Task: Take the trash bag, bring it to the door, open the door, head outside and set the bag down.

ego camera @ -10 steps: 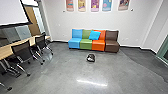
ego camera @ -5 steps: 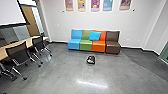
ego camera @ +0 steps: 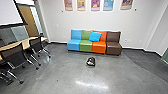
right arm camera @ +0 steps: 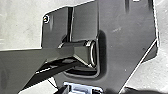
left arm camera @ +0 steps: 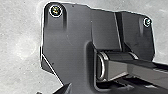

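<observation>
A small black trash bag (ego camera: 90, 61) with a whitish patch lies on the grey floor in the head view, in front of the row of coloured seats and apart from them. Both wrist views look down past the robot's own dark body to pale floor. At the lower edge of the right wrist view is a pale bluish part (right arm camera: 82, 88); I cannot tell what it is. How each gripper stands cannot be made out.
Blue, green, orange and brown seats (ego camera: 113, 48) stand against the back wall, with a blue cushion (ego camera: 95, 36) on them. At the left are a long table (ego camera: 26, 44) and wheeled black chairs (ego camera: 13, 55). A wooden door (ego camera: 28, 20) is behind them.
The head camera has moved a little forward: the seats look slightly larger, the bag sits lower in view, and the chairs have slid toward the left edge.
</observation>
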Tool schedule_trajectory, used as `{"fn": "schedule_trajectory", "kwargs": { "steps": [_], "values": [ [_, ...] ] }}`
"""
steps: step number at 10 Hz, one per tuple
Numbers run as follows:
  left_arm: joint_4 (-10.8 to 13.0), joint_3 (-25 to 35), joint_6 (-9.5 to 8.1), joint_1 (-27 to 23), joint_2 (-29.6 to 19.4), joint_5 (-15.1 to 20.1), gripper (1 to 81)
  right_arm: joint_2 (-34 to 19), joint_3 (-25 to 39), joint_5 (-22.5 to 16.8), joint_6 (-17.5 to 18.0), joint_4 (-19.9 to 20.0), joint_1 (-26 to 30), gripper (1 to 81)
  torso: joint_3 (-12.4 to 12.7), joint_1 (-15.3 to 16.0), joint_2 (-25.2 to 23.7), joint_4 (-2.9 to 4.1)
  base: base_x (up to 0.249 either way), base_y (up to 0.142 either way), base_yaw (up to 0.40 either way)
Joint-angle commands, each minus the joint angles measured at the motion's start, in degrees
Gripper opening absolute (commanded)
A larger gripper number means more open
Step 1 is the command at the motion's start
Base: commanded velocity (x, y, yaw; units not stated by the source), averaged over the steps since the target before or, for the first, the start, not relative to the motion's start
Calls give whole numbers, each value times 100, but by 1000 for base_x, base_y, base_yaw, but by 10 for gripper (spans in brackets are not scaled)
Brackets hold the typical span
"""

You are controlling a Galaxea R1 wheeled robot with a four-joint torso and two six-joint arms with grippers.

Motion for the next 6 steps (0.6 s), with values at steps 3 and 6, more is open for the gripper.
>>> {"fn": "schedule_trajectory", "kwargs": {
  "steps": [3, 6],
  "values": [
    [-55, 10, 5, -220, -26, 338, 811, -57, 53, -344, -24, -41, 139, 811, 0, 0, 0, 0, 196, 0, 0],
    [-64, 10, 5, -220, -17, 338, 811, -57, 53, -344, -24, -41, 130, 811, 0, 0, 0, 0, 185, 0, 0]
  ]
}}
